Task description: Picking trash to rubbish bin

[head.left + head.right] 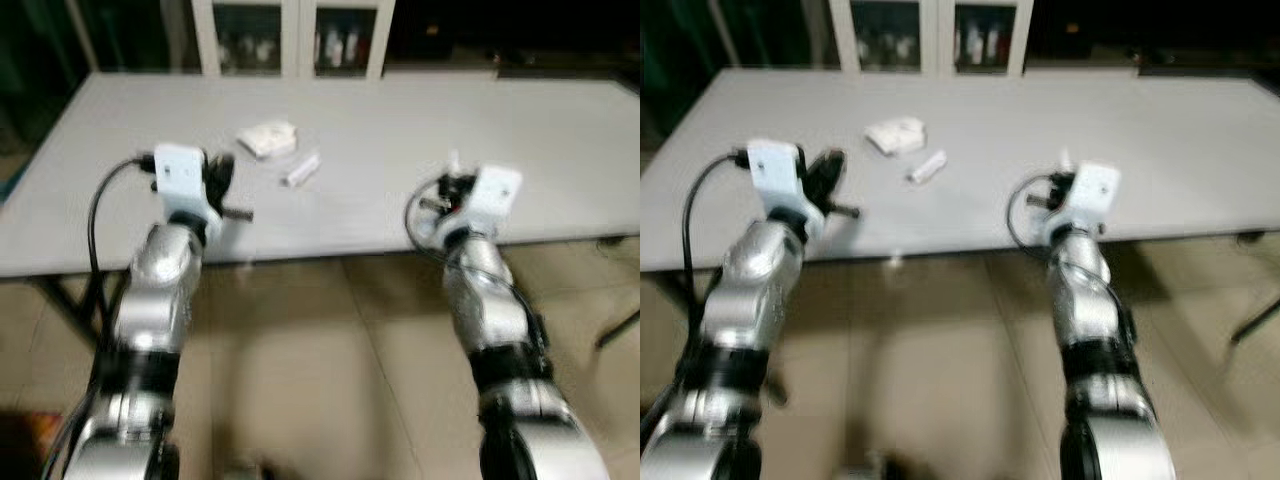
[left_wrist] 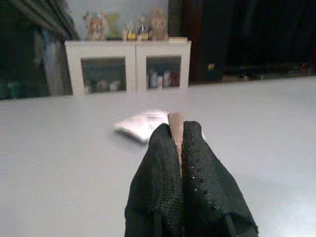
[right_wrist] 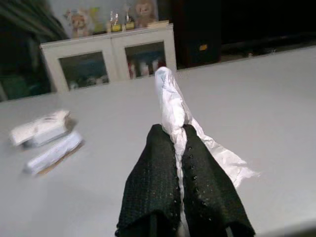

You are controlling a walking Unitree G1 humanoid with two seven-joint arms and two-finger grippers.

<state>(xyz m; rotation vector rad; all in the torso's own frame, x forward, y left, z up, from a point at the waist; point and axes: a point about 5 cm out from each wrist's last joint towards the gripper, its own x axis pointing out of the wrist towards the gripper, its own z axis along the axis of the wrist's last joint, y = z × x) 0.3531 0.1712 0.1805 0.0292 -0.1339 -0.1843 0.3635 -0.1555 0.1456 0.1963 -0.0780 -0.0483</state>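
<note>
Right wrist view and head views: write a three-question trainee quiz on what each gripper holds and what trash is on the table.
1. True or false: the right gripper is shut on a white wrapper.
2. How many trash items lie on the table ahead of the left gripper?
3. What is pinched in the left gripper: A) a thin tan scrap, B) a bottle?

Key: 1 true. 2 two: crumpled packet, small stick pack. 3 A.

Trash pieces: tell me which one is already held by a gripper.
The white crumpled wrapper, clamped in the right gripper. The packet and the stick-shaped piece lie loose on the table.
</note>
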